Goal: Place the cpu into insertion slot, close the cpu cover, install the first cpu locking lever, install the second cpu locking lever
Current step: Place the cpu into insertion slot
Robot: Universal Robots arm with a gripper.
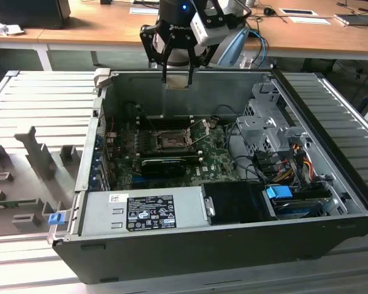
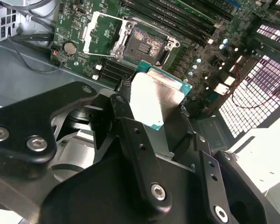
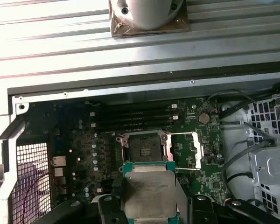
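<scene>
My gripper (image 1: 176, 81) hangs above the back wall of the open computer case, shut on the cpu (image 1: 176, 85). In both wrist views the cpu (image 2: 157, 97) (image 3: 149, 193) is a pale metal square on a green edge, pinched between the black fingers (image 2: 122, 108). The insertion slot (image 1: 170, 140) (image 2: 147, 44) (image 3: 143, 148) lies below on the green motherboard (image 1: 214, 153), its dark centre bare. Beside the slot the cpu cover (image 2: 101, 31) (image 3: 184, 150) is flipped open, lying away from it. The gripper is well above the slot and apart from it.
A black card (image 1: 162, 164) lies across the board in front of the slot. A grey power supply (image 1: 150, 211) fills the case's front, and a metal drive cage (image 1: 270, 122) with cables stands at the exterior view's right. Memory slots (image 3: 130, 119) run behind the socket.
</scene>
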